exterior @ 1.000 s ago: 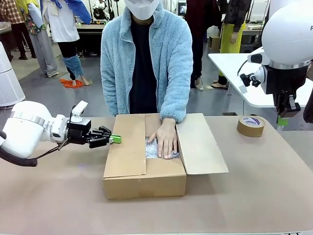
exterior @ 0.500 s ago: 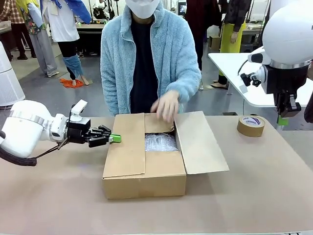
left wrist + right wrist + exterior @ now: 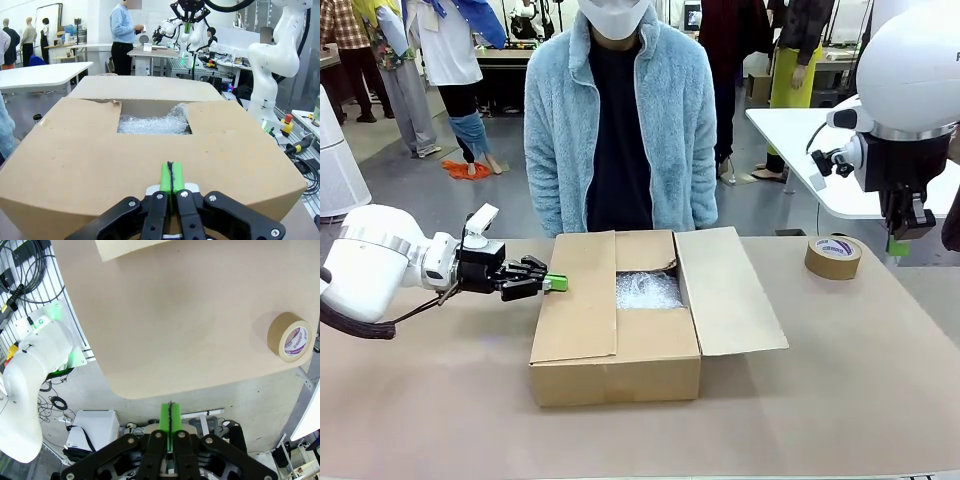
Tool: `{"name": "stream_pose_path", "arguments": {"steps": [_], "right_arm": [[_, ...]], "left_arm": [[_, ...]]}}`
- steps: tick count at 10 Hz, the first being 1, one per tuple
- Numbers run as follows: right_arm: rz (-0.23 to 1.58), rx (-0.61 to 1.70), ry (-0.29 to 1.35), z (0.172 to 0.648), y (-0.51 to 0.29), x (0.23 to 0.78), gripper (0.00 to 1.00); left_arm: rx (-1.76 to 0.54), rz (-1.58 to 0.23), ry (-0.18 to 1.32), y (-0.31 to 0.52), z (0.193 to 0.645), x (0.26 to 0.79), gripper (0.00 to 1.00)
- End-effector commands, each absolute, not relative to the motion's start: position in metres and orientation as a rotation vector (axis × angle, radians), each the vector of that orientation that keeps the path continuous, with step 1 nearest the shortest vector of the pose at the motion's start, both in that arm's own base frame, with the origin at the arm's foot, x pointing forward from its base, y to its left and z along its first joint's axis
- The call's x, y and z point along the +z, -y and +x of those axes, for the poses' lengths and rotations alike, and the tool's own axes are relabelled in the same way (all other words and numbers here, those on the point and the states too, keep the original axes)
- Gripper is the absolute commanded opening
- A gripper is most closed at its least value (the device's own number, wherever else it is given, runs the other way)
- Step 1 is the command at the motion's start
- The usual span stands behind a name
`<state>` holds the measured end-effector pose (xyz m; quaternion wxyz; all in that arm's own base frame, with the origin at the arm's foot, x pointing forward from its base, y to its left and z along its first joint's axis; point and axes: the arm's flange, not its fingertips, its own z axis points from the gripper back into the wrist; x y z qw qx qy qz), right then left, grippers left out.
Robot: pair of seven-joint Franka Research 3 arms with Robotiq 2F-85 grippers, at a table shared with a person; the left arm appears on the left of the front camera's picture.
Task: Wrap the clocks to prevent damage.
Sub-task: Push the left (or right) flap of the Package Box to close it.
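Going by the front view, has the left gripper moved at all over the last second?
No. The left gripper is shut, with its tip at the same spot on the outer edge of the cardboard box's left flap as before.

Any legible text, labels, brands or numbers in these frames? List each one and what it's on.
No text can be read outright.
Purple print on the white core label of the tape roll: too small and blurred to read in both the front and right wrist views.
On the cardboard box: no print on the flaps or the near wall.
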<state>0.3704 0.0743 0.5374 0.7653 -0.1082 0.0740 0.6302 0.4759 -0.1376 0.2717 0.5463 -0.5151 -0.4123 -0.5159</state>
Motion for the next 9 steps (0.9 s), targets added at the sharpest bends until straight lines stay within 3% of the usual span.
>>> {"name": "stream_pose_path", "arguments": {"steps": [1, 9], "right_arm": [[-0.248, 1.354, -0.173, 0.3694, -0.0745, 0.5373, 0.01], [-0.235, 1.369, -0.161, 0.3704, -0.0743, 0.5374, 0.01]], "left_arm": [[-1.220, -1.216, 0.971, 0.1385, 0.4755, 0.2686, 0.00], [-1.220, -1.216, 0.971, 0.1385, 0.4755, 0.2686, 0.00]]}}
